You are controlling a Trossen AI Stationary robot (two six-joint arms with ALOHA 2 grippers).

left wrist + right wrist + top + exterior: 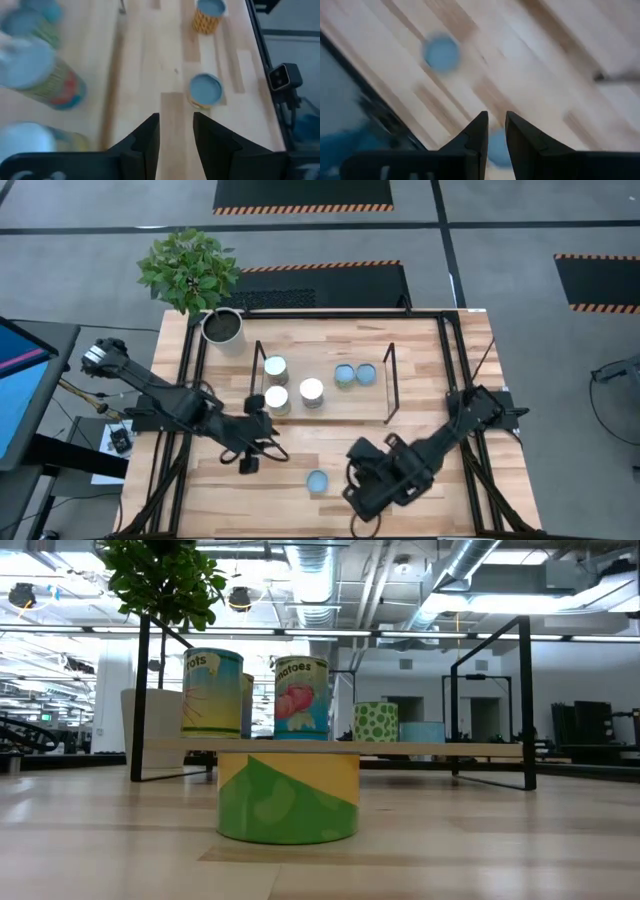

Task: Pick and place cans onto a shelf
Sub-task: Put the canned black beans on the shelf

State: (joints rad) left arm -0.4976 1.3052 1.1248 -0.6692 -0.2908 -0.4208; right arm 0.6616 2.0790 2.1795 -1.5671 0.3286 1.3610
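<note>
Blue-topped can (317, 481) upright on table, axis vertical, off shelf (330, 412).

cans (37, 80) on the shelf blurred in left wrist view, can (441, 51) blurred in right wrist view

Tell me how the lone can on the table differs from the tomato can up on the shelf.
The lone can stands on the bare tabletop, off the shelf; the tomato can stands on it. The lone can looks short and squat, with a yellow and green label; the tomato can looks taller, with a red picture on a pale blue label. From above, the lone can has a pale blue top. Both stand upright, and neither is held.
</note>
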